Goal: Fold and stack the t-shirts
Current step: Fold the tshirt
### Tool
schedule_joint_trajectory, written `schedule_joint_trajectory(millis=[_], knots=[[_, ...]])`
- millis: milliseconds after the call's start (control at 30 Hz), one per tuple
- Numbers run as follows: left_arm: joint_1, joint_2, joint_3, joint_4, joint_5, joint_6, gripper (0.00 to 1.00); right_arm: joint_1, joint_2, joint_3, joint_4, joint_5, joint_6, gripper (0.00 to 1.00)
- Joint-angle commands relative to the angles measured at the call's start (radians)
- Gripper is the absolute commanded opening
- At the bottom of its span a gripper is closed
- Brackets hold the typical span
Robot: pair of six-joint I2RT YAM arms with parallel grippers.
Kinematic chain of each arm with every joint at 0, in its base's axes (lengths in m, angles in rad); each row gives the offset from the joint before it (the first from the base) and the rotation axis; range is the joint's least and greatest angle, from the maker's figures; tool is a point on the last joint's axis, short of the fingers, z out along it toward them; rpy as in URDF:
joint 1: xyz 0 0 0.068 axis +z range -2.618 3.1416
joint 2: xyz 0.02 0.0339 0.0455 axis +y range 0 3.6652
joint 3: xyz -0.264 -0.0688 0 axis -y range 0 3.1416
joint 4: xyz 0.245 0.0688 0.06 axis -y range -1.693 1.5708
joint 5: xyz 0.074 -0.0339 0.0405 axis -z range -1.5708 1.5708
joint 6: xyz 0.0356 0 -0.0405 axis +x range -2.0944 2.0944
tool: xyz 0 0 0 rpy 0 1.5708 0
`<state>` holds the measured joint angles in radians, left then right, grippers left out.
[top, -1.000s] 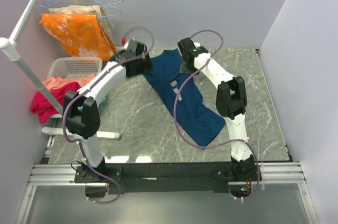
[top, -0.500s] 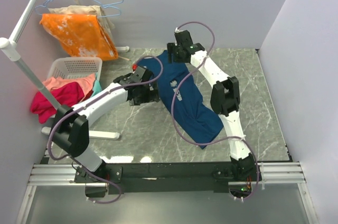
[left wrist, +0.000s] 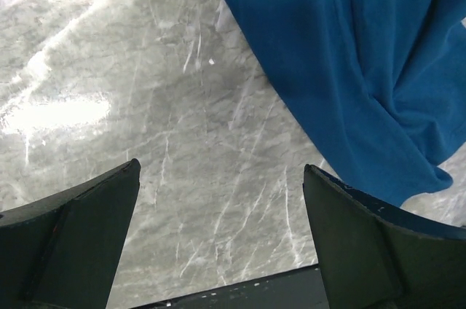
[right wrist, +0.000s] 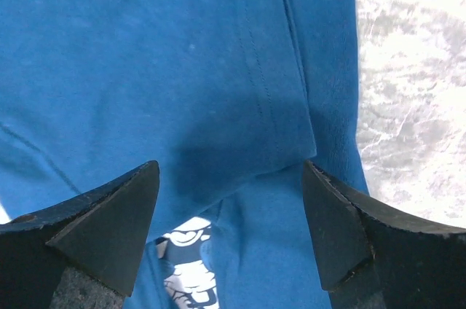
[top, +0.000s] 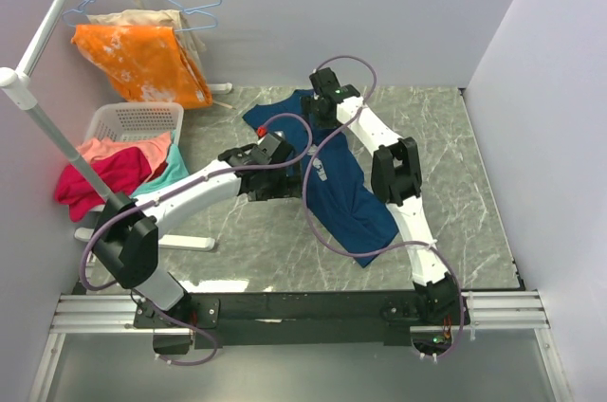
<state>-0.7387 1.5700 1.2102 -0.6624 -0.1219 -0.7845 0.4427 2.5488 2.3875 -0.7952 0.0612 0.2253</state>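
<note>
We see a grey marbled table [top: 237, 231] closed in by pale walls. The navy t-shirt [top: 351, 203] lies crumpled on it in a long strip that runs from the middle of the far edge towards the near right corner, and its pale cartoon print [right wrist: 186, 265] faces up. The left pincer [left wrist: 222, 167] hangs wide open above bare table, just beside the shirt's left edge, and holds nothing. The right pincer [right wrist: 229, 167] is spread wide over the far end of the shirt, with no cloth between its jaws. Off the left edge sit a white basket [top: 133, 120] and red clothes [top: 90, 179].
</note>
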Motion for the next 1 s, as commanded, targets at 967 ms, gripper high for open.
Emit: schedule_joint_trajectory(millis=[967], knots=[[-0.093,-0.081,-0.037,-0.062,-0.053,-0.007,0.99,-0.262,0.068,0.116,-0.088,0.048,0.385,0.71]])
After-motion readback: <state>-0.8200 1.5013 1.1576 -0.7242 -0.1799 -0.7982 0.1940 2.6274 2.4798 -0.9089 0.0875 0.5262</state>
